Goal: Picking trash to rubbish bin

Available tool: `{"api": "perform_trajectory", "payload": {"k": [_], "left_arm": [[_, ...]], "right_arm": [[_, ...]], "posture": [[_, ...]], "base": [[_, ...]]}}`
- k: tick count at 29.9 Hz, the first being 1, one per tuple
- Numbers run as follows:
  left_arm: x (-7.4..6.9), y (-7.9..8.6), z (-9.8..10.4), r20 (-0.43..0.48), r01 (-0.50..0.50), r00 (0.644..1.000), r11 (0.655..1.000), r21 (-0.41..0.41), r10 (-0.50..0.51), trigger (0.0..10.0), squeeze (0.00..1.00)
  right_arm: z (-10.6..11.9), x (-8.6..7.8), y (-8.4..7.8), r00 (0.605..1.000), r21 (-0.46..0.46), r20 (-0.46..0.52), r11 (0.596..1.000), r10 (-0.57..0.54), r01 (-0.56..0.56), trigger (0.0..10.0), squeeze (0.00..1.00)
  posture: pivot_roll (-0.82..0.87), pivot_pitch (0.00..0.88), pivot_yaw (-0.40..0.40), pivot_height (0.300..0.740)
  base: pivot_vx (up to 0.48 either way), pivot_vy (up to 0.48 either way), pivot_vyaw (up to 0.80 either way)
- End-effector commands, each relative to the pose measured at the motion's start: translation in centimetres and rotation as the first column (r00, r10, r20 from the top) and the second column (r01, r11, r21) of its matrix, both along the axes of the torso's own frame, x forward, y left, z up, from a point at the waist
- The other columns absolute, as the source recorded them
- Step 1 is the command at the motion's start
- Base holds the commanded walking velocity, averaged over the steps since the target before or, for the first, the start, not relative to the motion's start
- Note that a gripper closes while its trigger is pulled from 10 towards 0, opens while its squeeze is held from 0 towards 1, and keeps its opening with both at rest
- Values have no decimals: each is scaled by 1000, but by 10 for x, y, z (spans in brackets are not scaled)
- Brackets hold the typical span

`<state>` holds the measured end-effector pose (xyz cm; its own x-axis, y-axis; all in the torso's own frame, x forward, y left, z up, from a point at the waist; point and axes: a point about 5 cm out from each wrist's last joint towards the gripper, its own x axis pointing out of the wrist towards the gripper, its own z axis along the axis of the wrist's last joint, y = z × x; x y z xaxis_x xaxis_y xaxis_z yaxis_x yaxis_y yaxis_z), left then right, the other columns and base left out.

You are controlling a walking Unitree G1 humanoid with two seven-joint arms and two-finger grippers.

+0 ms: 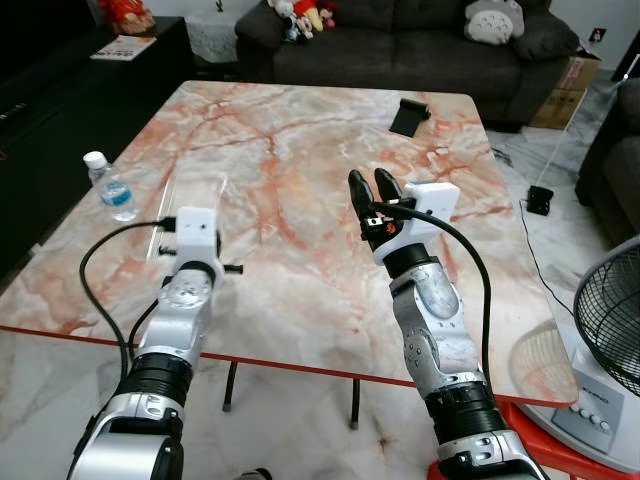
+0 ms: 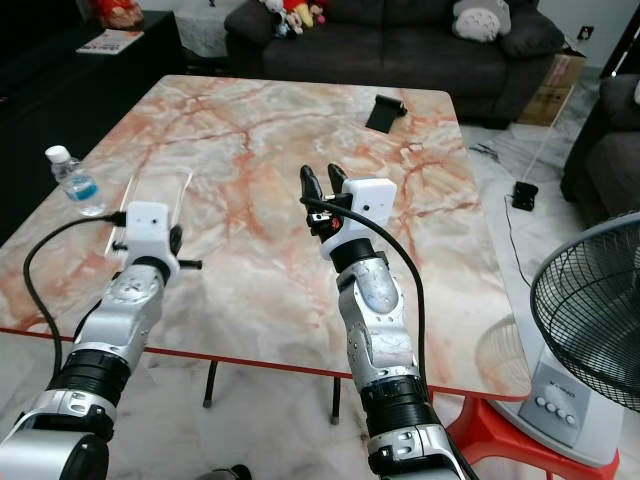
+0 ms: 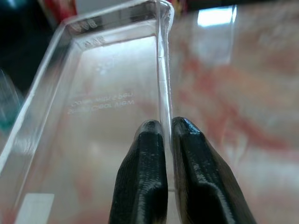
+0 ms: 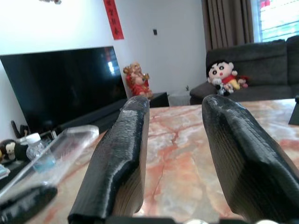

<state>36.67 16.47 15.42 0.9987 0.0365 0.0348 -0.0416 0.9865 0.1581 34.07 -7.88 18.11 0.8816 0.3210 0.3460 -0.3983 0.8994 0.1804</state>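
A clear plastic tray (image 1: pixel 196 192) is held just above the marble table (image 1: pixel 300 150) near its left side. My left gripper (image 3: pixel 167 128) is shut on the tray's thin side wall (image 3: pixel 164 70), one finger inside and one outside. A small water bottle (image 1: pixel 110 187) with a white cap and blue label stands upright to the left of the tray, close to the table edge. My right gripper (image 1: pixel 370 180) is held up over the middle of the table, open, with nothing between its fingers (image 4: pixel 126 154).
A black flat object (image 1: pixel 408 115) rests at the far right of the table. A dark sofa (image 1: pixel 420 40) with plush toys stands behind. A standing fan (image 1: pixel 610 320) is at the right, a black TV cabinet (image 1: pixel 60 110) along the left.
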Motion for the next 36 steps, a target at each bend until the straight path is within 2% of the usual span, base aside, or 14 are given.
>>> {"api": "perform_trajectory", "payload": {"k": [1,4,8,10,19,36], "left_arm": [[-4,-5,11,89,15,996,998,55,-20,10000,0],[-11,-5,21,191,-11,982,998,62,-1,10000,0],[-18,-5,23,245,-36,969,998,43,24,10000,0],[-22,-6,21,261,-41,965,997,67,22,10000,0],[-25,-11,24,299,-25,954,996,81,-1,10000,0],[-25,-14,22,299,-17,954,997,74,-6,10000,0]], "right_arm": [[-2,2,0,1000,0,-8,1000,-11,11,10000,0],[-10,2,0,999,-18,-27,999,-31,30,10000,0],[-16,3,0,998,-31,-43,999,-40,39,10000,0],[-21,3,0,997,-32,-58,998,-48,46,10000,0],[-20,6,2,997,-34,-49,998,-60,59,10000,0],[-21,8,2,998,-40,-34,997,-60,59,10000,0]], "posture": [[18,0,31,740],[23,0,30,740],[26,0,31,740],[31,0,31,740],[37,0,41,740],[32,0,49,740]], "base": [[0,0,0],[0,0,0],[0,0,0],[0,0,0],[0,0,0],[0,0,0]]}}
